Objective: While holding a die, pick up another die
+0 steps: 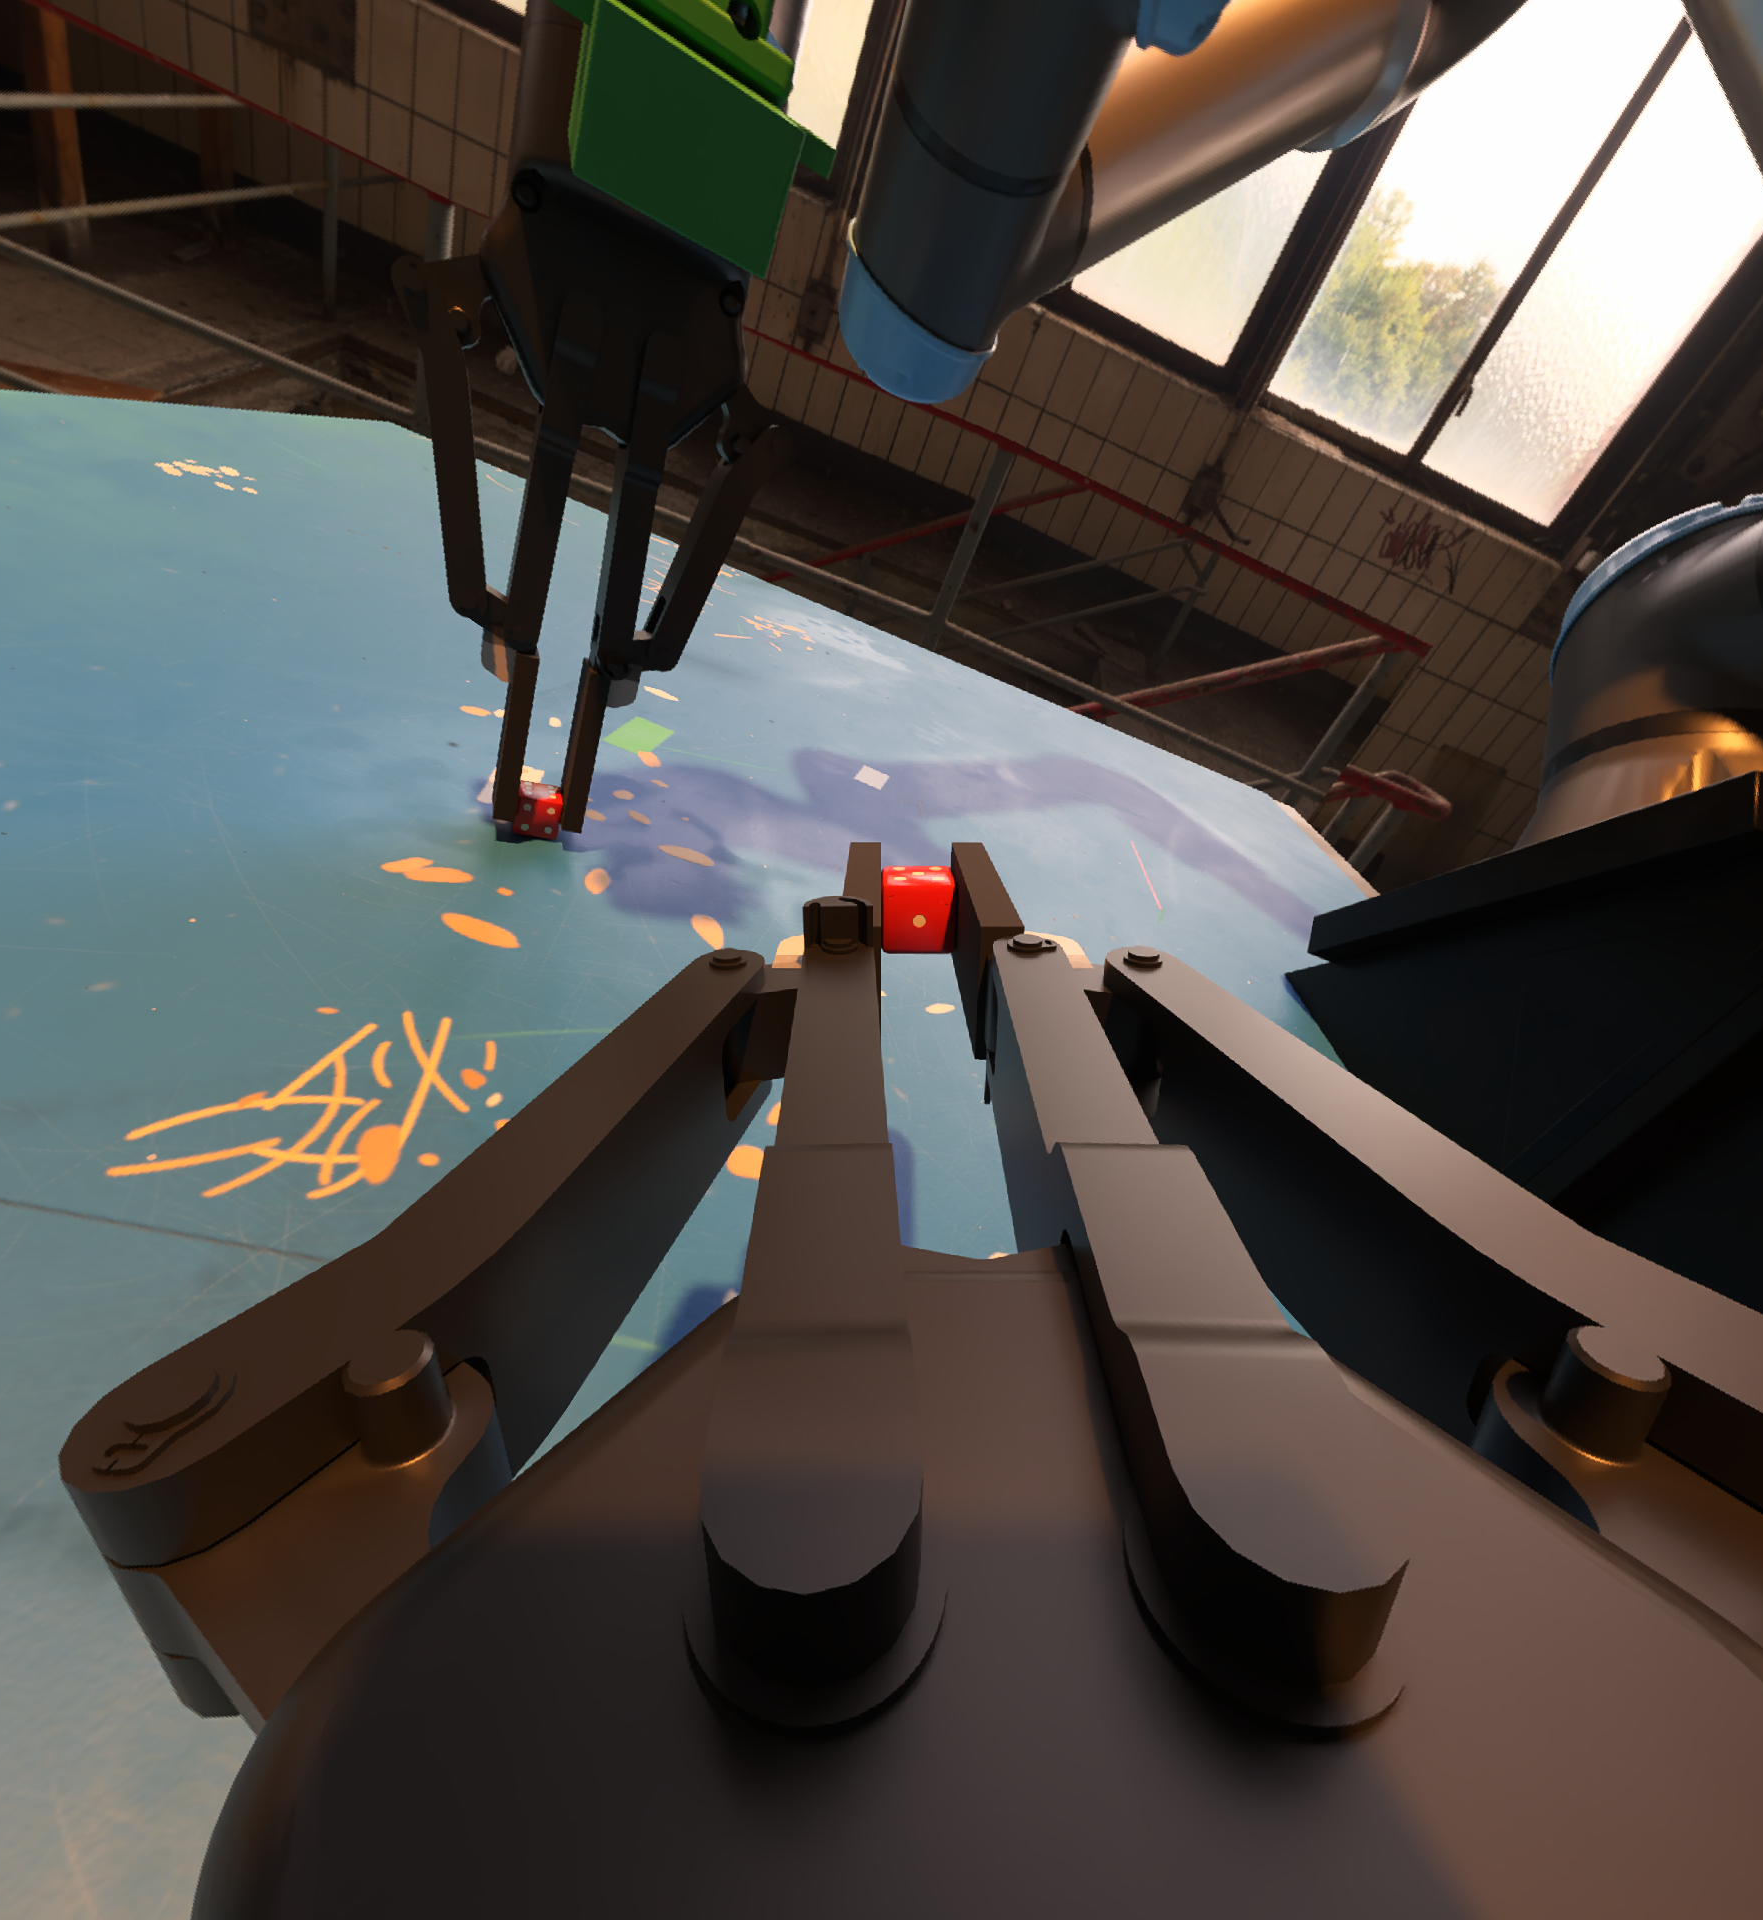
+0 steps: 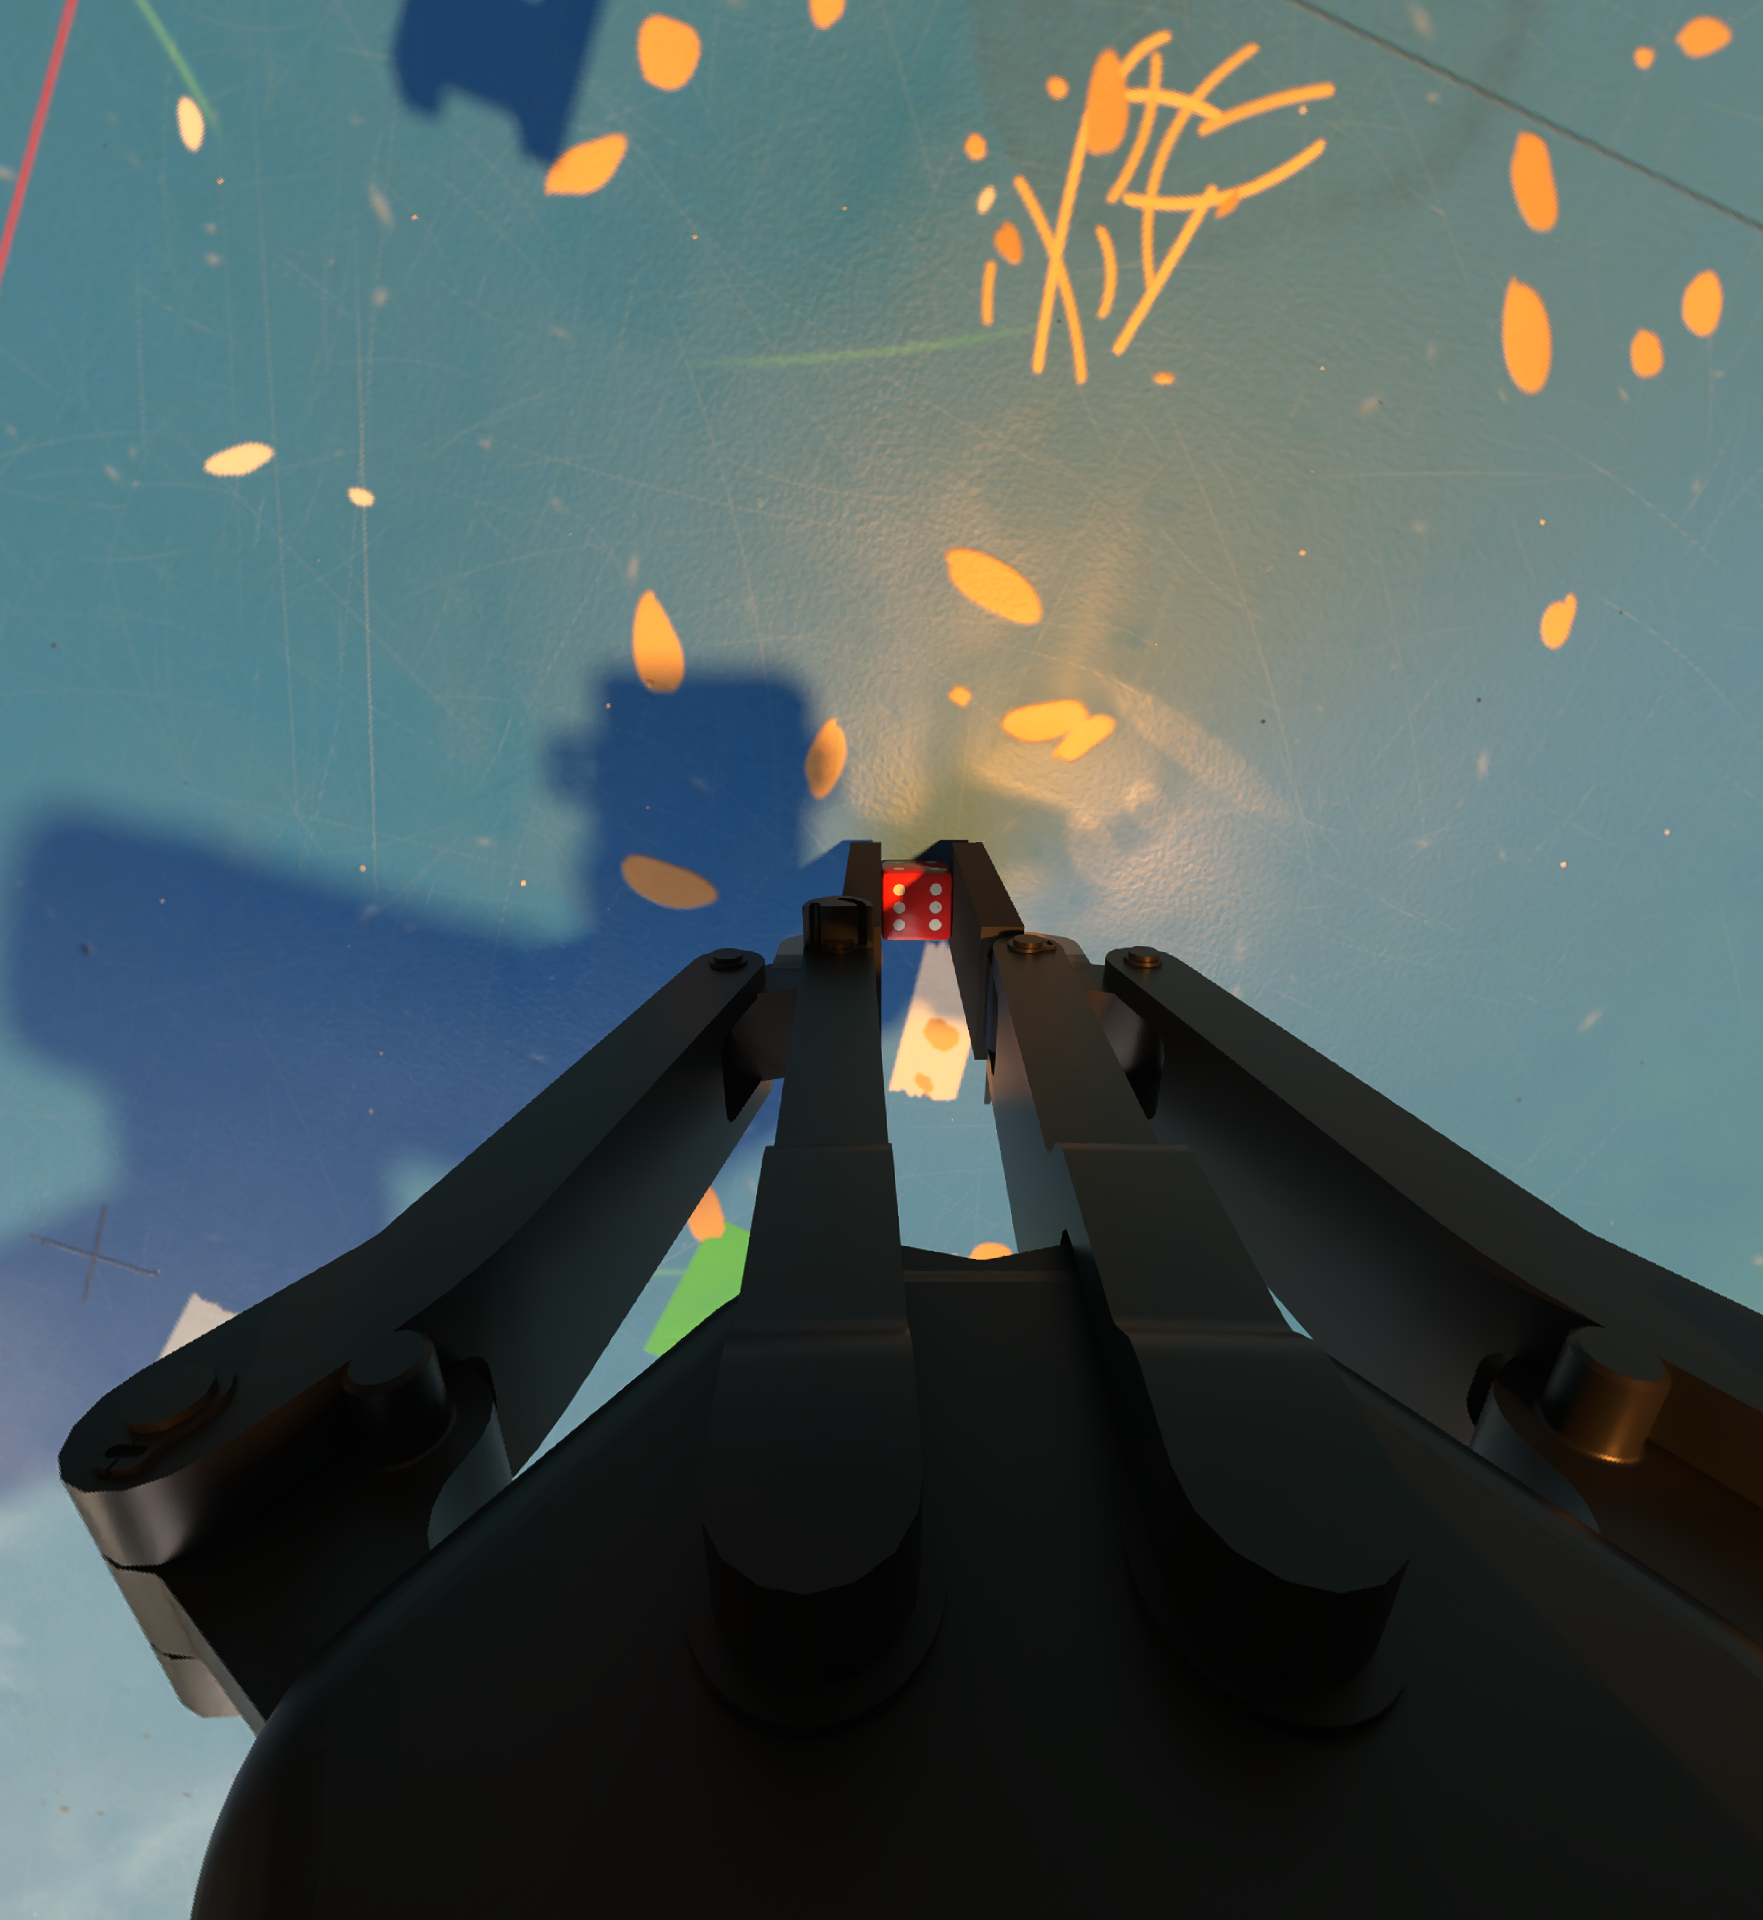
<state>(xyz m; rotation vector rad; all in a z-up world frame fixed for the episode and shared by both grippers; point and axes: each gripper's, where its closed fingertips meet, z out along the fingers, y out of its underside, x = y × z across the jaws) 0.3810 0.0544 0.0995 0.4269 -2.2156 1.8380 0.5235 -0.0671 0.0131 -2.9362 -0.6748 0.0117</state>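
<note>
In the left wrist view my left gripper [image 1: 916,883] is shut on a red die [image 1: 916,909] and holds it above the blue table [image 1: 181,727]. Farther off in that view my right gripper [image 1: 541,816] stands upright with its fingertips down at the table, closed around a second red die [image 1: 539,810]. In the right wrist view the right gripper [image 2: 916,883] points straight down and pinches that second die [image 2: 916,904] between its fingers [image 2: 976,894]. Whether this die rests on the table or is just off it I cannot tell.
The blue table top [image 2: 441,520] carries orange paint marks, a green square patch [image 1: 638,736] and a small white patch [image 1: 871,776]. A black block [image 1: 1583,997] stands at the table's right edge. The right arm's grey tube [image 1: 981,177] hangs overhead.
</note>
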